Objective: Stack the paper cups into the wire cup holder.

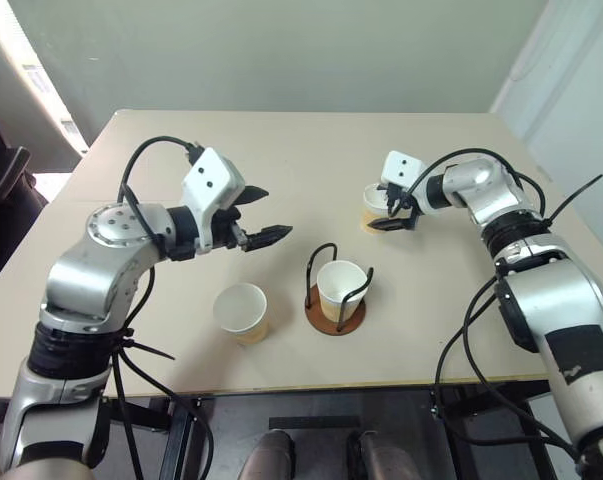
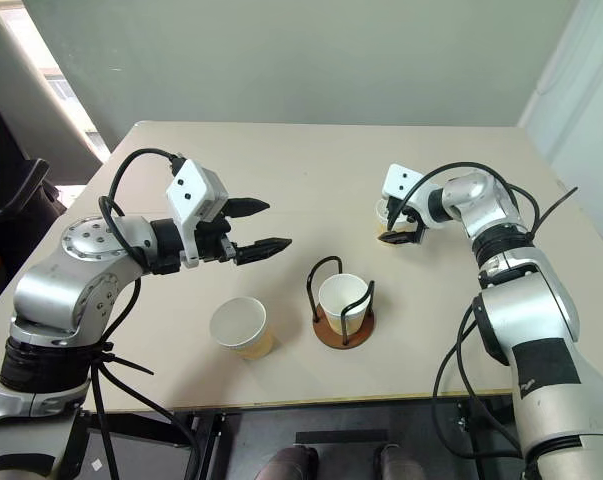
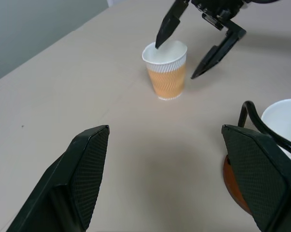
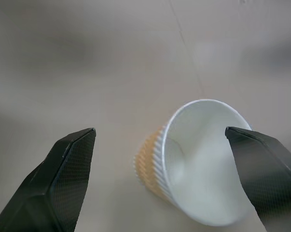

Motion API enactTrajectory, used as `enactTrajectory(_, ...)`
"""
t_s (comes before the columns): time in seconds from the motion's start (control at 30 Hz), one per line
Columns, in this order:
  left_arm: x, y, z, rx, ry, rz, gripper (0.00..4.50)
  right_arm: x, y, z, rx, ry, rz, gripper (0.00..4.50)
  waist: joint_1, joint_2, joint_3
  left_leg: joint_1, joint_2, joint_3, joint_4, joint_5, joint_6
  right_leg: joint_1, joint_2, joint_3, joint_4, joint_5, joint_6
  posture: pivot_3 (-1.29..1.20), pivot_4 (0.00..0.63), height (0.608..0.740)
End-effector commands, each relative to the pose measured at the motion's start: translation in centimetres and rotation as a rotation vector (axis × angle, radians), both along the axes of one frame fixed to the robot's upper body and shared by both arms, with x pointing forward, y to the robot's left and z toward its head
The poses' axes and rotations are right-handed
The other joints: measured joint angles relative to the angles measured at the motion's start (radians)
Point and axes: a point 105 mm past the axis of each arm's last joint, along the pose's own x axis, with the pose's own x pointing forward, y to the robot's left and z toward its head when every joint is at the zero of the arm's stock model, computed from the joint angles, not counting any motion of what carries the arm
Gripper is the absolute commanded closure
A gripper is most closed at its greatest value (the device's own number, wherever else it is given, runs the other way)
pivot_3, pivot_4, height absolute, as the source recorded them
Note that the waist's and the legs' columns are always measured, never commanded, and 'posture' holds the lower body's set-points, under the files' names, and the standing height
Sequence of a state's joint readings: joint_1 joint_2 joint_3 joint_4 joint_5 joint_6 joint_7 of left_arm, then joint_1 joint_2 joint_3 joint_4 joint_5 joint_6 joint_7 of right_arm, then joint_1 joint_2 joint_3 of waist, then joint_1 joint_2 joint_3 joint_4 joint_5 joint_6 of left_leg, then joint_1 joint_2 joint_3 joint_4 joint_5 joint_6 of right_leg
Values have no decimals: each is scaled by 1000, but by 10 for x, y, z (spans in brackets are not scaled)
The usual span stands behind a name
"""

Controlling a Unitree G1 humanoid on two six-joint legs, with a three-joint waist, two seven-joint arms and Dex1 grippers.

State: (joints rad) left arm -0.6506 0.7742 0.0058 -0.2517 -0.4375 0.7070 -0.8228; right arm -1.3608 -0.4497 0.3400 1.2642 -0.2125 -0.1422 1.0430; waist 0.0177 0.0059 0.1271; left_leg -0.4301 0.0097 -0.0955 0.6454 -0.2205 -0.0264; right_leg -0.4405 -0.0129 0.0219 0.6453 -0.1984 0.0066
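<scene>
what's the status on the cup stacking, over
Both end effectors open, empty. Right end effector over far paper cup. One cup in wire cup holder; another loose. Nothing blocking.

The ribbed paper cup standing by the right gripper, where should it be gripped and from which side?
Grip the ribbed tan-and-white paper cup across its upper wall just under the white rim, coming from above with the right gripper. It stands upright and open-topped with bare table around it, and the open jaws already straddle its rim.
</scene>
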Motion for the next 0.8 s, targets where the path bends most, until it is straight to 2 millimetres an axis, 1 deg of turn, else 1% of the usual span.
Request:
enactTrajectory(0.03, -6, 0, 11, 10, -45, -8, 491, 3, 4, 3, -19, -27, -5, 28, 0, 0, 0, 0, 0, 0, 0, 0, 0, 0, 0, 0, 0, 0, 0, 0, 150, 740)
enactTrajectory(0.13, -7, 2, 13, 5, -56, 1, 491, 0, 5, -15, -67, 10, 4, 614, 0, 0, 0, 0, 0, 0, 0, -1, 1, 0, 0, 0, 0, 0, 0, 0, 150, 740)
enactTrajectory(0.17, -7, 2, 14, -4, -60, 4, 491, 0, 5, -17, -76, 13, 7, 982, -1, 0, 0, 0, 0, 0, 0, -1, 2, 0, 0, 0, 1, 0, 0, 0, 150, 740)
enactTrajectory(0.27, -9, 3, 14, -4, -64, 7, 491, 0, 9, -16, -58, 13, 15, 2002, -1, 0, 0, 1, 1, 0, 0, -1, 3, 0, 0, 0, 1, 0, 0, 0, 150, 740)
enactTrajectory(0.3, -9, 4, 14, 0, -63, 11, 491, 0, 11, -14, -51, 10, 21, 2430, -1, 0, 0, 1, 1, 0, 0, -1, 3, 0, 0, 0, 2, 0, 0, 0, 150, 740)
enactTrajectory(0.43, -11, 8, 14, 2, -64, 22, 491, 0, 12, -8, -35, -7, 32, 3904, -1, 0, 0, 1, 1, 0, 0, -1, 4, 0, 0, 0, 2, 0, 0, 0, 150, 740)
enactTrajectory(0.5, -11, 10, 14, 3, -65, 28, 491, 0, 11, -5, -22, -19, 30, 4467, -1, 0, 0, 1, 1, 0, 0, -1, 4, 0, 0, 0, 3, 0, 0, 0, 150, 740)
enactTrajectory(0.57, -11, 13, 15, 6, -67, 34, 491, -2, 10, 2, -6, -24, 53, 4467, -1, 0, 0, 1, 2, 0, 0, -1, 4, 0, 1, 0, 3, 0, 0, 0, 150, 740)
enactTrajectory(0.67, -11, 15, 17, 8, -71, 33, 491, -11, 13, 23, 72, 4, 140, 4467, 0, 0, 0, 1, 2, 0, 0, -1, 3, 0, 1, -1, 3, 0, 0, 0, 150, 740)
enactTrajectory(0.73, -14, 14, 15, 7, -54, 8, 491, -26, 23, 51, 161, 22, 269, 4467, -1, 0, 0, 1, 2, 1, 0, -1, 3, 0, 1, -1, 2, 0, 0, 0, 150, 740)
enactTrajectory(0.8, -25, 12, 4, 42, -13, -49, 491, -53, 36, 85, 253, 26, 449, 4467, -3, 0, 0, 0, 2, 1, 0, 0, 1, 0, 2, -1, 1, 0, 0, 0, 150, 740)
